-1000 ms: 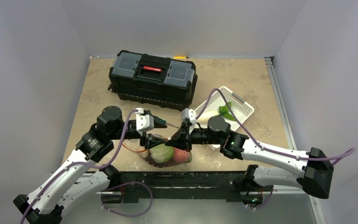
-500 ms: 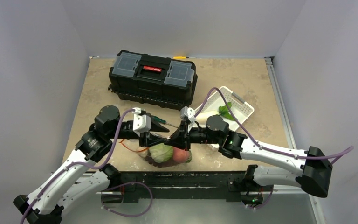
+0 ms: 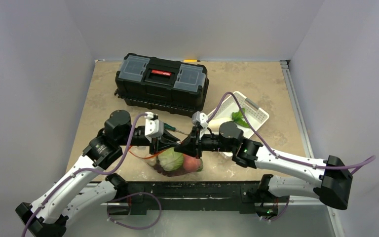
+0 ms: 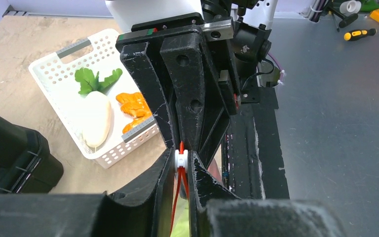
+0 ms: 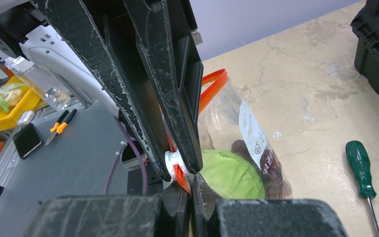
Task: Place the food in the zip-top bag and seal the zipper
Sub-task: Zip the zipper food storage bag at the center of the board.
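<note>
Sealing was in hand, not finished. Loading looked mostly done: cabbage (image 5: 229, 174), peach (image 3: 191, 164) and grape bunch (image 5: 269, 163) were seen inside the zip-top bag (image 5: 246, 133). What looked like the carrot (image 4: 134, 106) was seen in the white basket (image 4: 44, 64), nearer the right edge of the counter (image 3: 256, 79), beside a white radish (image 4: 96, 118). At least one piece was therefore judged left to load. The cucumber could not be made out anywhere.

The bag was located at the near edge of the counter, about mid-width, standing on its base with the mouth up. The zipper (image 5: 212, 84) was held above the food, its long axis roughly parallel to the near edge, running from the pinch point toward the left edge. Beyond the pinch the strip was seen bowed into two separate strands, so that stretch was judged unsealed.

The jaws of the left gripper (image 4: 181, 155) were closed tight on the zipper at its white slider (image 5: 171, 159). The jaws of the right gripper (image 5: 187, 185) were pinched shut on the same strip just below the slider, nose to nose with the left ones. Nothing else was gripped.

Left to do, as judged: carrot question settled, then slider drawn along the full strip. A green-handled screwdriver (image 5: 360, 168) and a black toolbox (image 3: 162, 81) were noted farther back, not involved.
</note>
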Motion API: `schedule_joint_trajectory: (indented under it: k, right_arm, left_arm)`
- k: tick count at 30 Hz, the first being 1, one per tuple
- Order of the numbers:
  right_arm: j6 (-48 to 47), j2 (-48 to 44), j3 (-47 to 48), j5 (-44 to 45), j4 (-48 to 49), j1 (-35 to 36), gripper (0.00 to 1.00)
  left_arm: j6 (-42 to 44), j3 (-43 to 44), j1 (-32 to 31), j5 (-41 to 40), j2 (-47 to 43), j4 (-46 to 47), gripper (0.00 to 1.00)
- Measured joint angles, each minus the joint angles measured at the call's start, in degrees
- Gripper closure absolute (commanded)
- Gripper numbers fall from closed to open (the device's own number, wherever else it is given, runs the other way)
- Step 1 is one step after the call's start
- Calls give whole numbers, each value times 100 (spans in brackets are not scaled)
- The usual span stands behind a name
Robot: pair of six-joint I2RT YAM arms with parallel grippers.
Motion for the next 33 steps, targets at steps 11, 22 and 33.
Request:
schedule_joint_trajectory:
  k: [11,22,33]
  right_arm:
    - [662,-280,-529,750,776,9,100]
    - [1746,-800,-1537,1471,2566,4,100]
    - [721,-1694,-1314,1191,1333,4,49]
  left_arm:
    - [20,0,0,-74,-4,-2,100]
    - [103,2,-22,-334,-37,-79,100]
    - [92,4,-22,-442,-103,-184,100]
